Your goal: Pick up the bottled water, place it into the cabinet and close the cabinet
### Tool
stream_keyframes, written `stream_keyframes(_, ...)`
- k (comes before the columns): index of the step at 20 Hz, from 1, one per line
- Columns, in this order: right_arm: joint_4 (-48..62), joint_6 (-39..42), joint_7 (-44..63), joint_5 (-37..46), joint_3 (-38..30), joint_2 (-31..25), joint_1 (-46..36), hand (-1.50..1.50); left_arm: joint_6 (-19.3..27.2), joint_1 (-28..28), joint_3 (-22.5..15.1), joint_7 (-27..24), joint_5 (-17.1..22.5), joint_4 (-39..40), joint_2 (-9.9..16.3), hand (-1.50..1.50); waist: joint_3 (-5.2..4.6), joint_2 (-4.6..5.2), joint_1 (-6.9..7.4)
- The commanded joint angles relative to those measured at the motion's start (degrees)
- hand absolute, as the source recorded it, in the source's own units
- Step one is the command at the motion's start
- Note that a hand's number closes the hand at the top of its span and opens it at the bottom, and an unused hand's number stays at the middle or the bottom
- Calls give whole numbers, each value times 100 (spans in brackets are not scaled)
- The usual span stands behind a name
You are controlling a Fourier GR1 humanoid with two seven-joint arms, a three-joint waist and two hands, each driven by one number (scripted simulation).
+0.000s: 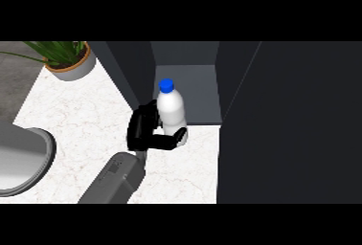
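Observation:
The water bottle point(172, 109) is white with a blue cap and stands upright at the front edge of the open cabinet point(198, 88). My left hand point(144, 127) is shut on it from the left, with the thumb curled round its lower part on the near side. The bottle's base is partly hidden by that hand, so I cannot tell whether it rests on the cabinet floor or hangs just above it. The cabinet's grey inside shows behind the bottle. A dark door panel point(127, 72) stands open to the left of the opening. My right hand does not show.
A large dark panel point(290, 124) fills the right side of the view and hides what lies behind it. A potted plant point(69, 60) stands at the back left of the white marble counter point(78, 124). A rounded grey metal object sits at the left edge.

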Motion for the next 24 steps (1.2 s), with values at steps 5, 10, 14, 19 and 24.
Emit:
stream_keyframes(5, -346, -21, 361, -433, -165, 18, -145, -150, 1489, -1431, -460, 1021, 205, 7, -1, 150, -3, 32, -52)
stream_keyframes(10, -310, 120, 254, -723, -506, -37, -75, -150, 1617, -1888, -550, 1057, 236, 869, -1, 150, -3, 43, -116)
stream_keyframes(14, -667, 161, 456, -700, -422, -47, -88, -150, 1724, -2522, -203, 972, 462, 1644, -1, 150, -8, 84, -187)
stream_keyframes(19, -182, 198, 274, -687, -559, 44, -484, -150, 1667, -3228, -95, 941, 318, 2665, -1, 150, -4, 96, -190)
stream_keyframes(24, -38, 275, 308, -677, -667, 3, -706, -150, 2042, -3454, -157, 810, -44, 3646, 46, 150, -5, 148, -235)
